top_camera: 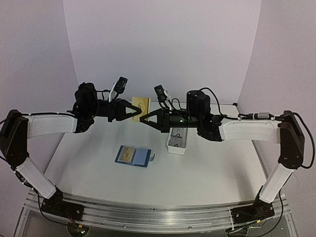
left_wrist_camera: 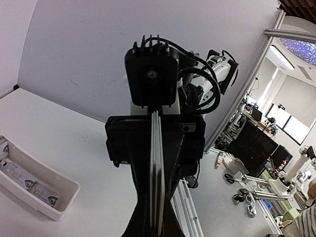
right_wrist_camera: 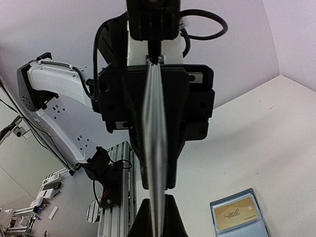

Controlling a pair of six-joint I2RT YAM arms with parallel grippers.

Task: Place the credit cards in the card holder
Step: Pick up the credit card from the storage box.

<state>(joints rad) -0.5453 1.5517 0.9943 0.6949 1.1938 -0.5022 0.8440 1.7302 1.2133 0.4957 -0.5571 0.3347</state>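
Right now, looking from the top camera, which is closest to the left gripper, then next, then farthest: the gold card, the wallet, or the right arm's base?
1. Gold card: pinched in the left gripper, up in the air.
2. Wallet: lying open mid-table, nearer the arm bases.
3. Right arm's base: at the table's near right edge.

Clearance over table (top_camera: 212, 163).
My left gripper (top_camera: 131, 111) and right gripper (top_camera: 144, 117) meet on one credit card (top_camera: 141, 103); white tray (top_camera: 177, 144) near card holder (top_camera: 133, 156).

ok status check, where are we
Both shut on tan card mid-air, left gripper and right gripper. Blue card holder open on table, second card inside. Nothing in the way.
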